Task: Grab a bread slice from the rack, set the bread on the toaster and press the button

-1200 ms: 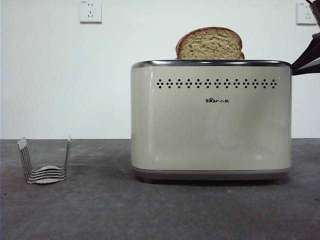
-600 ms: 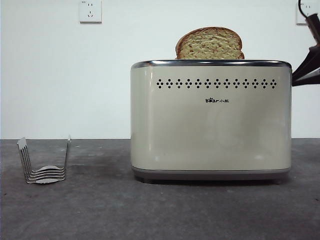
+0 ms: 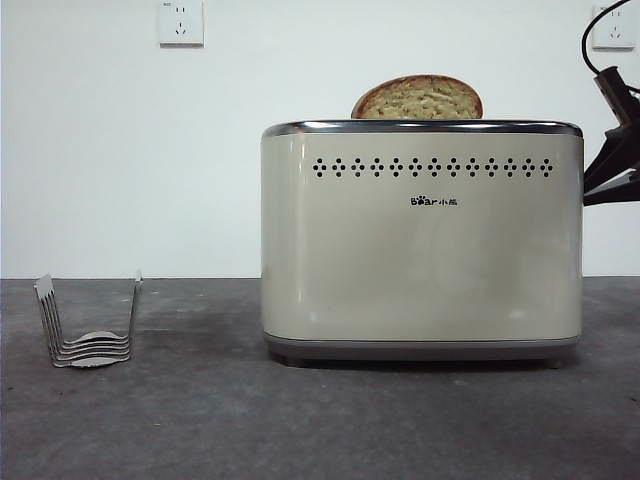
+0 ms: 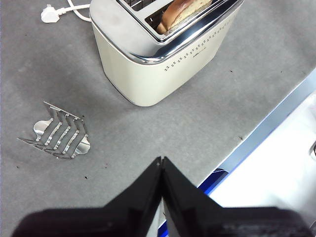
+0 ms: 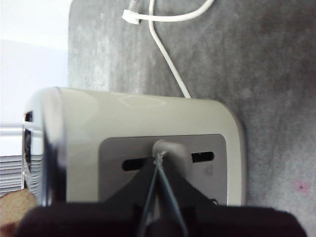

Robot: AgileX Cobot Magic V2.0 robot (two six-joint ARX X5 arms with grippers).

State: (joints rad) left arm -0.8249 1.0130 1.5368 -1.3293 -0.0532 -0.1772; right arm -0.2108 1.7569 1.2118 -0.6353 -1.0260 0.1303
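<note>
We see right tool (image 5: pixel 159 160), jaws closed, empty, tips on lever (image 5: pixel 168 149) at toaster (image 3: pixel 420 240) 3 o'clock end; lever slot runs vertical, so we push down. Slice of bread (image 3: pixel 418 98) in slot. Left tool (image 4: pixel 161 163) closed, empty, well apart above table (image 4: pixel 207 118)

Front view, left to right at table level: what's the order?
Rack → toaster, with the slice of bread poking out of its top → right pincer at the toaster's right end, on the lever.
</note>
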